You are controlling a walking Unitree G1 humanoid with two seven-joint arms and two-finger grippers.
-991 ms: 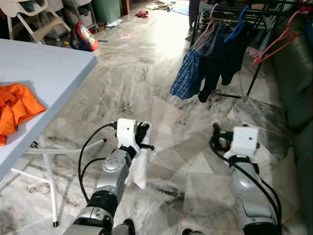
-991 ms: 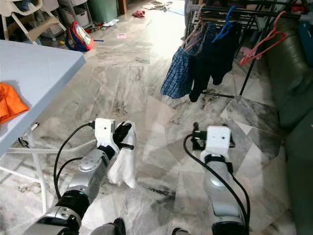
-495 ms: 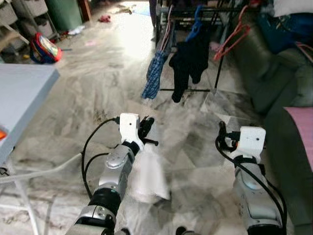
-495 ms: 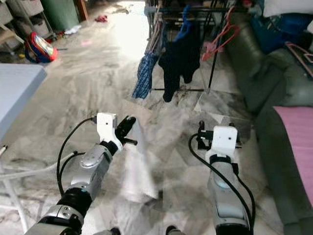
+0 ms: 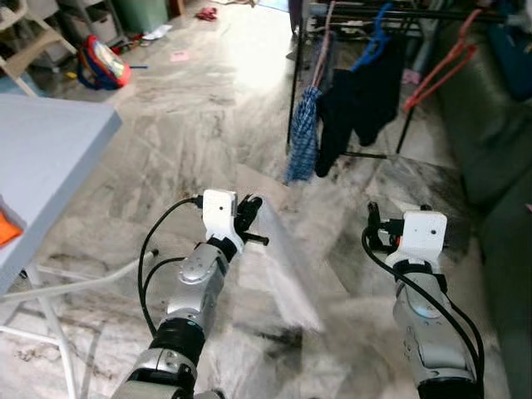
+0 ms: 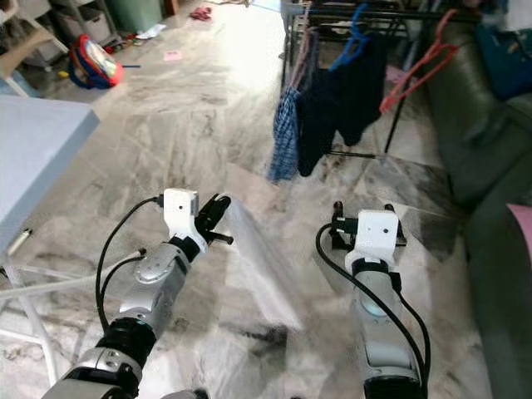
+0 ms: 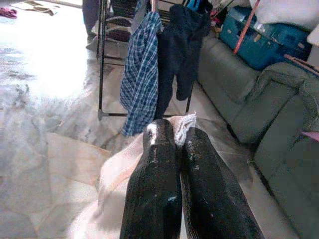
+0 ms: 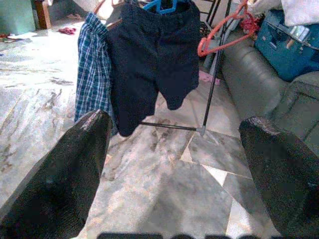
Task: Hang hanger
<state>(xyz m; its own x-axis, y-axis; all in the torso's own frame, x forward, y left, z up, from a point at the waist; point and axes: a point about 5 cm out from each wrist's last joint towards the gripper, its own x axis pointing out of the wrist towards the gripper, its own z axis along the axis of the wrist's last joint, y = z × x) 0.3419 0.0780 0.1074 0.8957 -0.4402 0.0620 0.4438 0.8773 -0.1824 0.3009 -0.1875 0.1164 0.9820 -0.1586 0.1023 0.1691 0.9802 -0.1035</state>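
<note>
Your left arm [image 5: 189, 299] reaches forward from the lower left of the head view, its wrist angled slightly right. Your left gripper [image 7: 180, 144] has both black fingers [image 7: 154, 184] pressed together, pinching a pale cloth [image 7: 119, 169]. Your right arm [image 5: 428, 332] extends straight ahead at the lower right. Your right gripper [image 8: 172, 144] holds its fingers [image 8: 65, 174] spread wide apart, with nothing between them.

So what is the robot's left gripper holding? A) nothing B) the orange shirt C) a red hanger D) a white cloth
D: the left gripper has its black fingers shut on a white cloth that trails down from it toward the floor.
</note>
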